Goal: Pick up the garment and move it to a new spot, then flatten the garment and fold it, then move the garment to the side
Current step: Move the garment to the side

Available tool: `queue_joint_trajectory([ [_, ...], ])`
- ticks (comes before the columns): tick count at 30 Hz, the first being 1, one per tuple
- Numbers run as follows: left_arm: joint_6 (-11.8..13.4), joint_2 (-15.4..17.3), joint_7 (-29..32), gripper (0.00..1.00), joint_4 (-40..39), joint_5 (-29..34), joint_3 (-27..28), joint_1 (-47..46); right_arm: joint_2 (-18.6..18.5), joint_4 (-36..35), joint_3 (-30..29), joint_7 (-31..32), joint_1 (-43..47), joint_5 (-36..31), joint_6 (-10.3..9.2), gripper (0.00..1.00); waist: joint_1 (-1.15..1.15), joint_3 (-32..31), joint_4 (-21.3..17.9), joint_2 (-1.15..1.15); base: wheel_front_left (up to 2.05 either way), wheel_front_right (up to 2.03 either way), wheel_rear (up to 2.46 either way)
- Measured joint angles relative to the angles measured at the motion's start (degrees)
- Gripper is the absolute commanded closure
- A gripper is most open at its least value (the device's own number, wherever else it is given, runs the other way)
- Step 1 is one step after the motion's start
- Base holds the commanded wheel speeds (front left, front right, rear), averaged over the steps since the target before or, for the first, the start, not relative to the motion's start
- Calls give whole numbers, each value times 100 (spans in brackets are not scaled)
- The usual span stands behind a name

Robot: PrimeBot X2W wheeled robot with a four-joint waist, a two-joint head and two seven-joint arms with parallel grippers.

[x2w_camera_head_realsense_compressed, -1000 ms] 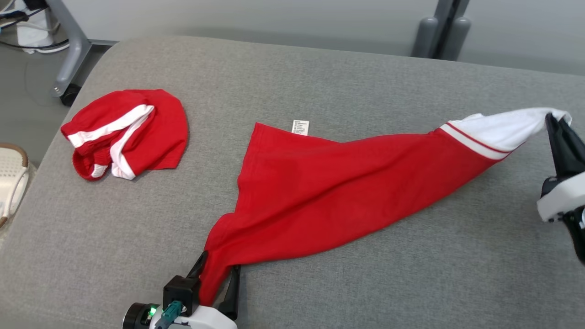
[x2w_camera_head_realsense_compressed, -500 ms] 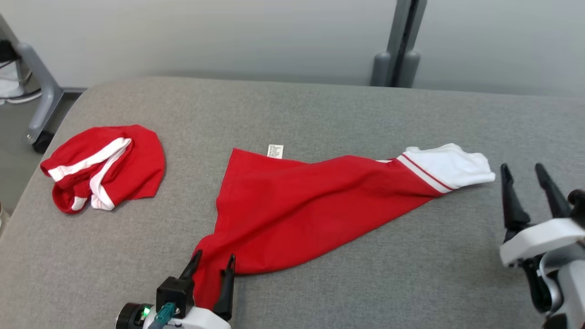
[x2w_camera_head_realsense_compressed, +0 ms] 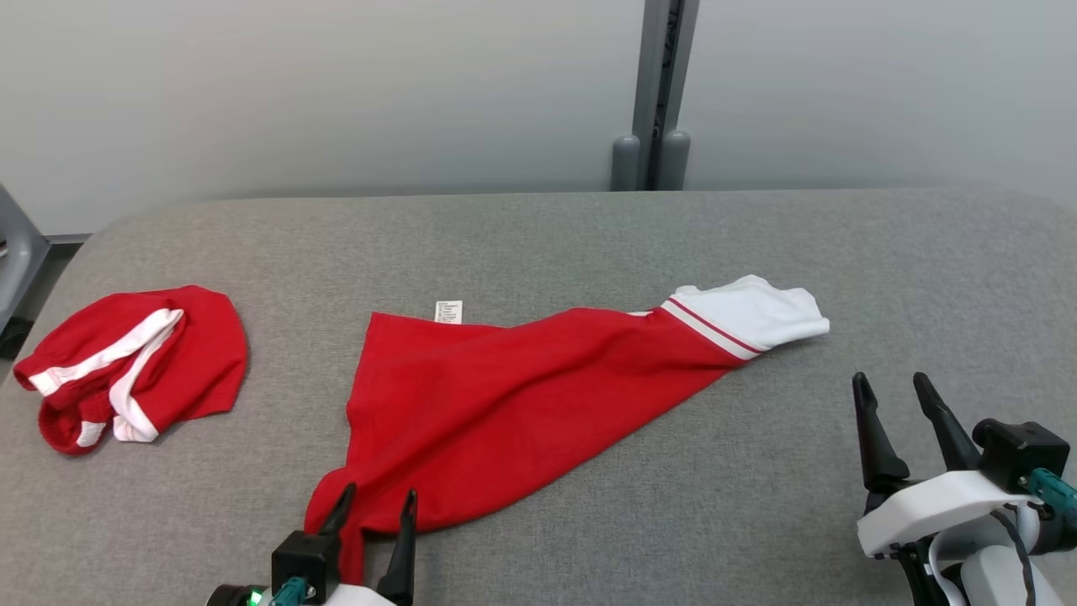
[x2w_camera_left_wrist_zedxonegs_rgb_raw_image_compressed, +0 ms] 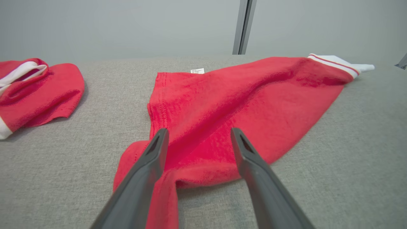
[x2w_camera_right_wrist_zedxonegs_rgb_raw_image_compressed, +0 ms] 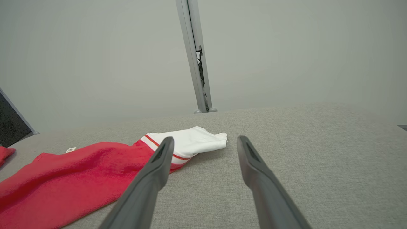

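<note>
Lower right, the right gripper (x2w_camera_head_realsense_compressed: 888,380) has dropped the white sleeve (x2w_camera_head_realsense_compressed: 749,313) of the garment (x2w_camera_head_realsense_compressed: 505,404) and gapes empty; the left gripper (x2w_camera_head_realsense_compressed: 379,492) stands wide.

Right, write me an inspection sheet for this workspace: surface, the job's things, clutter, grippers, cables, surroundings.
Surface: table covered in grey fabric, no stains seen.
Job's things: red garment with a white end, lying on the table stretched into a skewed shape with creases, not folded; a small white label sticks out at its far edge.
Clutter: second garment, red and white, bunched up at the table's left end, apart from the first.
Grippers: left gripper open, its fingers either side of the red garment's near corner; right gripper open, holding nothing, apart from the white end.
Cables: nothing seen on the table.
Surroundings: pale wall and a grey upright post behind the table.
</note>
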Motion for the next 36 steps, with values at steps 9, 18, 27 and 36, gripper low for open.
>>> queue_joint_trajectory([
  [9, -26, -3, 0, 0, 98, 78, 304, -741, 76, -107, 187, 0, -40, 31, 0, 0, 0, 305, -223, 0, 0, 0, 0],
  [18, -118, 279, 266, 0, 1782, 151, 526, -2728, 90, -172, 457, 0, -410, 85, 0, 0, 0, 822, -489, 0, 0, 0, 0],
  [27, -77, 569, 747, 0, 3080, 102, 600, -3897, 133, -245, 648, 0, -726, 134, 0, 0, 0, 1363, -885, 0, 0, 0, 0],
  [36, 27, 613, 740, 92, 3843, 53, 588, -4167, 124, -302, 625, 0, -842, 135, 0, 0, 0, 1630, -1078, 0, 0, 0, 0],
])
